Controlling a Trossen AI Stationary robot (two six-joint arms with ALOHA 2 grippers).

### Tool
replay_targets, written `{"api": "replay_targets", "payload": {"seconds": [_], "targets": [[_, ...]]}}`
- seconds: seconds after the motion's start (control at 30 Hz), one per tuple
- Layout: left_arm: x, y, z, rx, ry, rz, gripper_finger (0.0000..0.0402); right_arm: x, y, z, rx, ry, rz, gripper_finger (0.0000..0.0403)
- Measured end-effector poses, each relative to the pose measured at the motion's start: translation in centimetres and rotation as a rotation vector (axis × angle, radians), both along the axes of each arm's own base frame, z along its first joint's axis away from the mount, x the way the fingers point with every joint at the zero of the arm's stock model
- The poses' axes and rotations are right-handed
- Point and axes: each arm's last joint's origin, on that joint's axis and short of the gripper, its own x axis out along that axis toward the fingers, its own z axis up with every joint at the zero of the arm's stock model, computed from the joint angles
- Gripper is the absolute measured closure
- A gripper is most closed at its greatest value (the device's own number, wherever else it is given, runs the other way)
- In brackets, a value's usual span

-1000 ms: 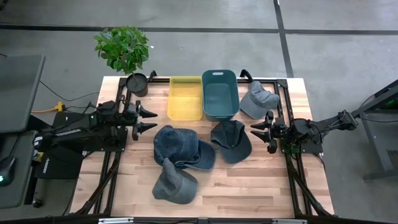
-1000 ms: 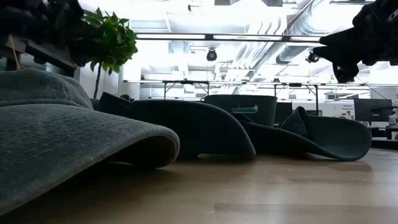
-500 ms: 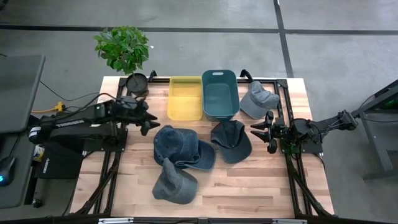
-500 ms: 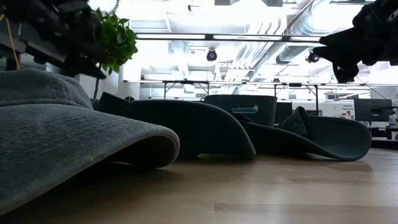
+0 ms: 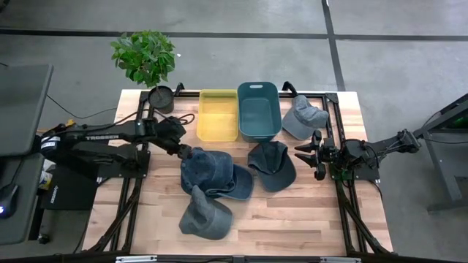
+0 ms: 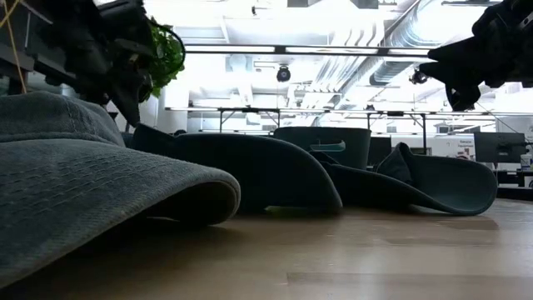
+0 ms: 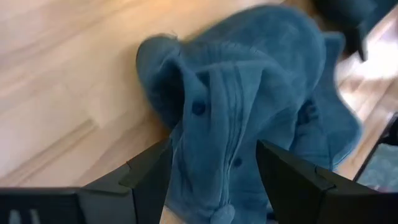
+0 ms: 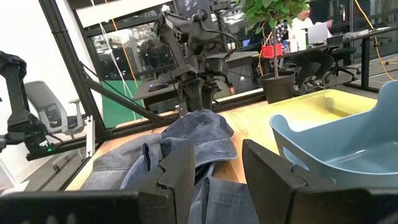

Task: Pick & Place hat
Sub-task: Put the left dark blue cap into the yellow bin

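No hat has yet been picked: the blue hat (image 5: 207, 169) is lying on the table (image 5: 292, 219) with the left gripper (image 5: 183, 151) spread open just over its crown, while the right gripper (image 5: 308, 155) is parked, partly open and empty, by the right edge.

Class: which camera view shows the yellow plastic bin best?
The high view: the whole yellow plastic bin shows from above, beside the teal bin. The right wrist view catches only part of it; the low and left wrist views show none.
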Motion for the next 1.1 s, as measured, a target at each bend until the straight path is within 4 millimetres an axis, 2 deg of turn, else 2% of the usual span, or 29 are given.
{"api": "replay_targets", "payload": {"seconds": [0.17, 0.33, 0.63, 0.83, 0.97, 1.1], "targets": [[0.8, 0.3, 1.0, 0.039, 0.102, -0.052, 0.0172, 0.0, 0.0, 0.0, 0.0, 0.0, 0.0, 0.0274], [1.6, 0.3, 1.6, -0.005, 0.114, -0.141, 0.0172, 0.0, 0.0, 0.0, 0.0, 0.0, 0.0, 0.0274], [3.0, 0.6, -0.6, -0.049, 0.212, -0.224, 0.0172, 0.0, 0.0, 0.0, 0.0, 0.0, 0.0, 0.0274], [3.1, 0.7, -0.9, -0.05, 0.229, -0.236, 0.0176, 0.0, 0.0, 0.0, 0.0, 0.0, 0.0, 0.0274], [3.1, 0.6, -0.9, -0.057, 0.226, -0.239, 0.0217, 0.0, 0.0, 0.0, 0.0, 0.0, 0.0, 0.0274], [3.1, 0.6, -0.9, -0.057, 0.224, -0.241, 0.0293, 0.0, 0.0, 0.0, 0.0, 0.0, 0.0, 0.0274]]}}
